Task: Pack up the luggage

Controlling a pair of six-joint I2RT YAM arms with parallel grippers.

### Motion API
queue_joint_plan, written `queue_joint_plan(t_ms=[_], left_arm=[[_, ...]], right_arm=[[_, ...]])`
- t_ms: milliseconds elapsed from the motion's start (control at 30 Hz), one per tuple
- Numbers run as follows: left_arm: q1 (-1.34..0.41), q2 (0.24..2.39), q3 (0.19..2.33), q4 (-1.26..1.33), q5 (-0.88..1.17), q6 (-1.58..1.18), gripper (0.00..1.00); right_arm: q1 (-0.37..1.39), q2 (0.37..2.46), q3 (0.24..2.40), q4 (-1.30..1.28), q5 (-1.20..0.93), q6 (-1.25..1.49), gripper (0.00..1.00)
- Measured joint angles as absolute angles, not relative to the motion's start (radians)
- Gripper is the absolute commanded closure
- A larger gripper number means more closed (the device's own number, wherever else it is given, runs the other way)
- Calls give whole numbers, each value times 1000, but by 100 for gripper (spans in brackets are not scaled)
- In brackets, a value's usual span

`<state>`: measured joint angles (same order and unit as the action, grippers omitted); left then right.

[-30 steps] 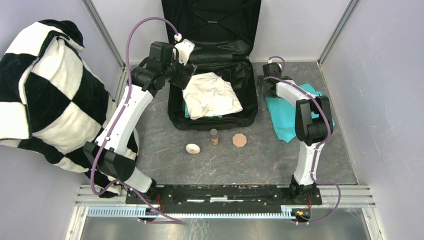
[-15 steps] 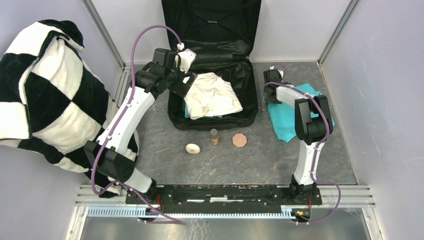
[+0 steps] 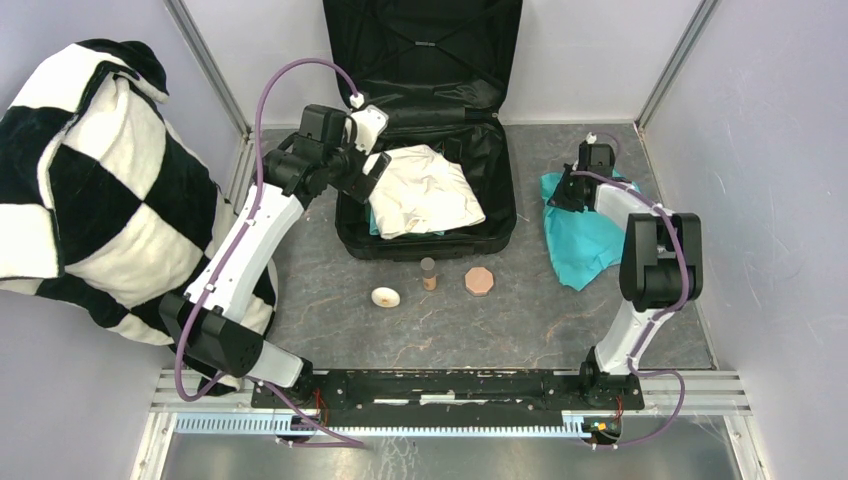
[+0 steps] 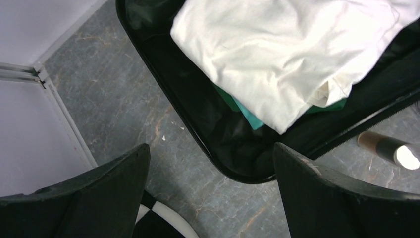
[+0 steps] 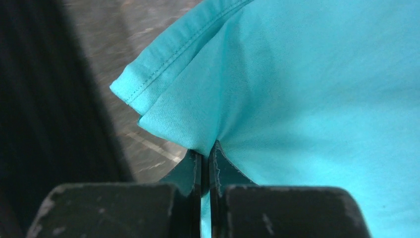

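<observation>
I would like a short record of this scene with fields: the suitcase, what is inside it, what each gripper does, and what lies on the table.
luggage: open, lid upright at the back
inside: white cloth lying over a teal garment
left gripper: open, empty, above the luggage's near left corner
right gripper: shut on the edge of the teal cloth, right of the luggage
in front of luggage: white round piece, small cylinder, brown octagonal piece
far left: checkered blanket
</observation>
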<state>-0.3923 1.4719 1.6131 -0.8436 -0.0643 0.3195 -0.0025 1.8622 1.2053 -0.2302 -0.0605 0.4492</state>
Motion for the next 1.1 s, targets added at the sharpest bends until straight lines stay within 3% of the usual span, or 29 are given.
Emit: queue_joint_plan(t_ms=[267,500,933,1100], left_arm=[[-392,1438,1495,-836,-30,319,0],[-392,1438,1390,-833,59,318,0],[-388,1374,1338,-797,223,299,0],[-388,1357,1335,-798,250,299,0]], right_arm=[[26,1646,1191,-185,-261,544,100],[171,1538,1221,-166,-313,599,100],[404,1863,1639,-151,-349,776,100],[505,1927,1670,-115,-301,869,100]])
